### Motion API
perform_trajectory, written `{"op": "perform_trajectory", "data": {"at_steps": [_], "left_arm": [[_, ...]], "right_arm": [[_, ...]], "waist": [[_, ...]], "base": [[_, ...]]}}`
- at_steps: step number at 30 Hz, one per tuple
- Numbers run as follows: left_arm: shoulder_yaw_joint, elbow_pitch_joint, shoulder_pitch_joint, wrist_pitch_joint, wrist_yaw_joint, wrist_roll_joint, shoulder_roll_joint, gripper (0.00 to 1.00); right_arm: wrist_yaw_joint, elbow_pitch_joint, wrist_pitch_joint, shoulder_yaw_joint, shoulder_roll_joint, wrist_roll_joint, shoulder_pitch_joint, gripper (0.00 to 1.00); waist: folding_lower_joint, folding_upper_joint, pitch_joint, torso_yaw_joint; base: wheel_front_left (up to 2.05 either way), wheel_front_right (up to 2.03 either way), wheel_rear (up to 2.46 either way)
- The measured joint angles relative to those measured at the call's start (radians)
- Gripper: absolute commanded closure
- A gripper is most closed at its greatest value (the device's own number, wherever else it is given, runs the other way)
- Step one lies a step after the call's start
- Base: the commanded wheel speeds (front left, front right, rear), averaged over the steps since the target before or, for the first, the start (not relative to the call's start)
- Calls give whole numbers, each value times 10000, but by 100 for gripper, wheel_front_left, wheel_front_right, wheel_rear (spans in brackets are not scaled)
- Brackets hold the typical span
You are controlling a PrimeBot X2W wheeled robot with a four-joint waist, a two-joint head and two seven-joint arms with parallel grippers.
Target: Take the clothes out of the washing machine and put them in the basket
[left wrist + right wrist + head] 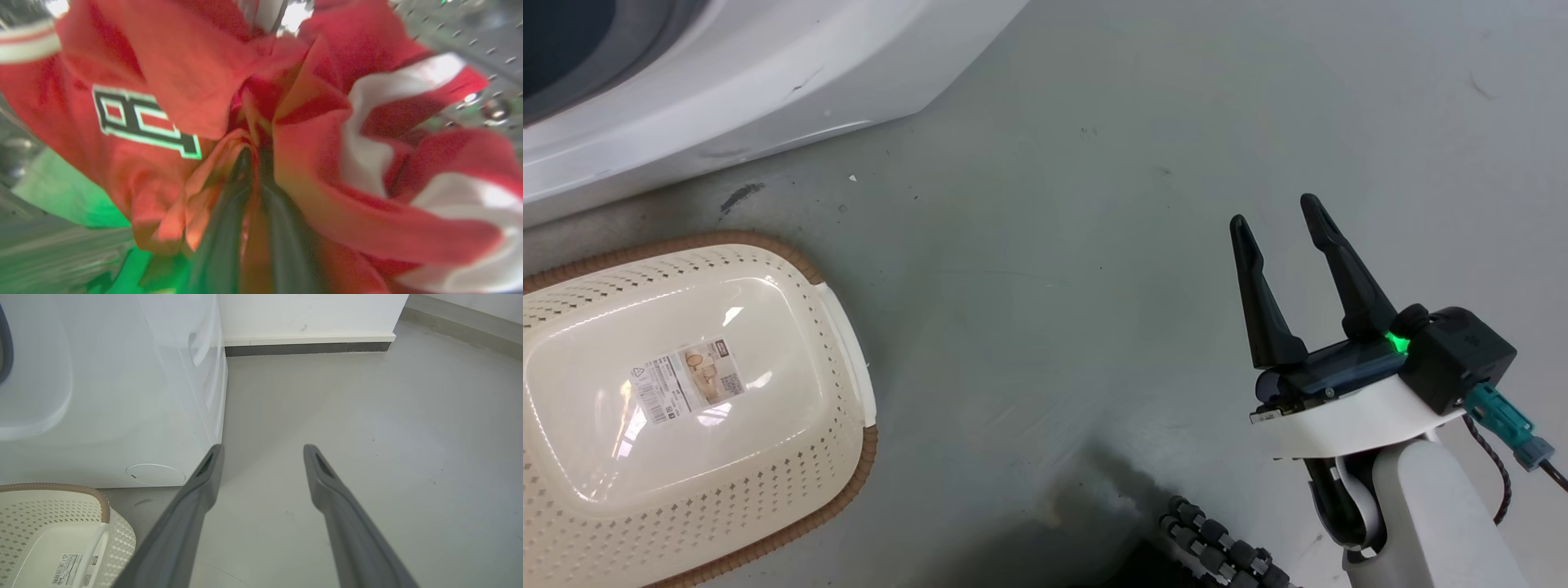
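Clothes (171, 61): bright red, with white bands (367, 143) and dark lettering (139, 122) with a pale outline; bunched inside the perforated steel drum (470, 36) of the washing machine, not yet lifted out.
Handling: by the look soft, light and limp; likely to drape, trail and catch at the drum's mouth; little risk of slipping or damage.
Where to hold: best at a thick gathered fold near the middle, so that less hangs loose.
Left gripper (255, 171): fingers narrow, nearly together, pinched on a fold of the red fabric.
Basket (727, 238): near left on the floor (1094, 245), just in front of the machine; no garment in it.
Washing machine (768, 73): far left, white front.
Right gripper (1276, 211): near right, over bare floor, fingers spread wide, holding nothing.
Hard to make out: left wrist view blurred; fingertips buried in folds, so depth of bite unclear; garment's full extent cut off; machine's opening and basket's near-left part cropped in the head view.
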Motion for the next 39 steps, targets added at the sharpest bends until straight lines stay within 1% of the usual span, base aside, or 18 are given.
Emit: {"op": "perform_trajectory", "data": {"at_steps": [5,9,13,20,24,29,32,35,39], "left_arm": [[40,-453,252,-658,174,6,42,100],[127,-690,689,-1620,301,-19,-19,100],[268,-763,1300,-2936,359,-115,-217,100],[393,-341,2452,-5812,341,-209,-633,100],[309,107,3112,-7290,174,-205,-966,100],[10,575,3792,-8918,77,-63,-1406,100],[-113,683,4157,-9342,21,44,-1670,100],[-54,426,4526,-9465,-4,58,-1845,100],[384,-888,5234,-9478,8,251,-1987,100]], "right_arm": [[2,109,0,-42,2,40,-7,0],[2,221,0,-121,0,48,-85,0],[0,343,0,-247,2,-33,-117,0],[2,725,0,-537,6,-265,70,0],[2,1022,-2,-721,6,-384,332,0],[2,1340,-2,-928,10,-754,650,0],[0,1517,-2,-1049,6,-899,836,0],[0,1618,10,-1151,8,-1011,899,0],[2,1659,176,-1275,8,-1122,1097,0]], "waist": [[0,0,-113,12],[0,0,-360,67],[-1,0,-756,153],[-1,0,-1765,351],[-1,0,-2449,513],[-2,0,-3341,822],[-2,0,-3855,1062],[-3,0,-4322,1319],[-3,0,-4869,1651]], "base": [[0,0,0],[0,0,0],[0,0,0],[0,0,0],[0,0,0],[0,0,0],[0,0,0],[0,0,0],[0,0,0]]}}
